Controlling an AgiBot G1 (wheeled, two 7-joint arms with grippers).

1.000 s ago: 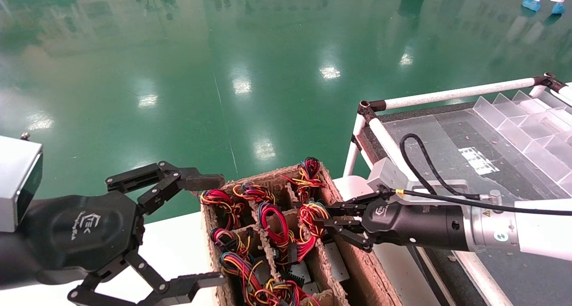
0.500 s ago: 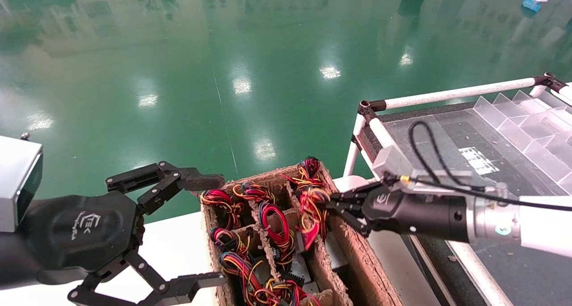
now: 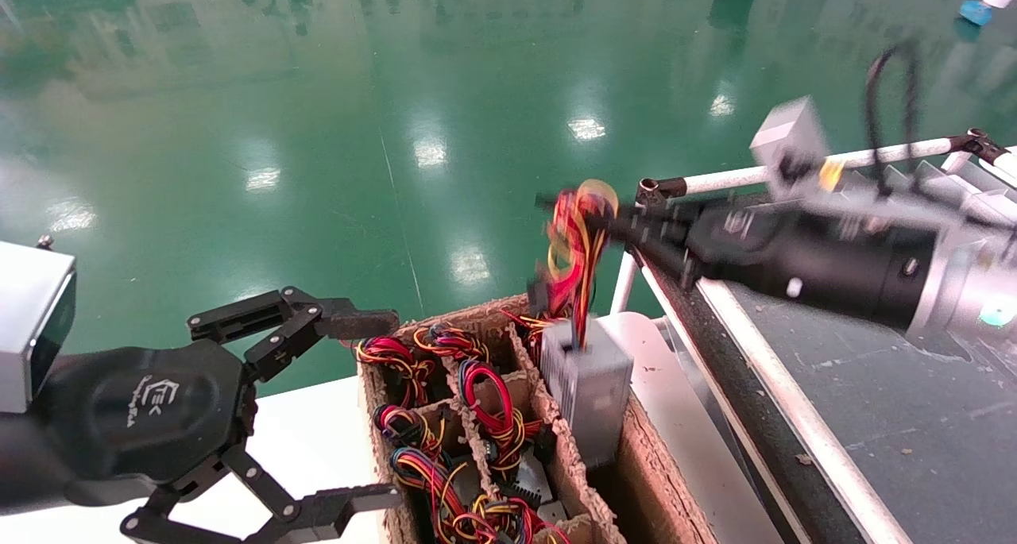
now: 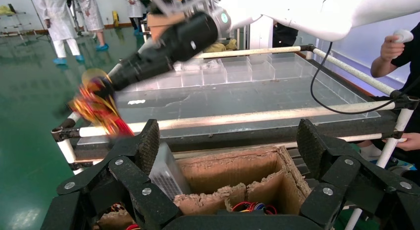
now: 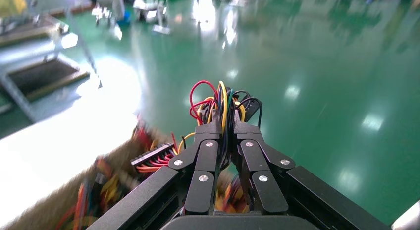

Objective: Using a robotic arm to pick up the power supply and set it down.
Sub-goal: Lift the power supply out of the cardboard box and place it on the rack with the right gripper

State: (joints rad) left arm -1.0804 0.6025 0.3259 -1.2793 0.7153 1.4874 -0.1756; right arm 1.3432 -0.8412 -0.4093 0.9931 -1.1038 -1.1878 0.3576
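The robotic arm [image 3: 810, 262], my right one with the cable, reaches left over the rack's edge. Its gripper [image 3: 612, 222] is shut on the bundle of red, yellow and orange wires [image 3: 576, 250], seen pinched between its fingers [image 5: 205, 141] in the right wrist view. The power supply [image 3: 592, 385], a grey box with a vent grille, hangs from those wires. Its lower end is at the right-hand column of the cardboard crate [image 3: 651, 480]. In the left wrist view the power supply [image 4: 166, 173] shows behind one finger. My left gripper [image 3: 373, 405] stands open beside the crate's left side.
Other wire bundles [image 3: 489, 401] lie in most of the crate's other compartments. The crate stands on a white table [image 3: 318, 441]. A rack with white tubes [image 3: 794, 167] and a dark top lies to the right, with clear trays [image 4: 237, 71] on it. A person's hand [image 4: 393, 46] is beyond the rack.
My right gripper has risen and pulled back toward the rack with the wires in it, lifting the power supply up out of its compartment. The left arm has not moved.
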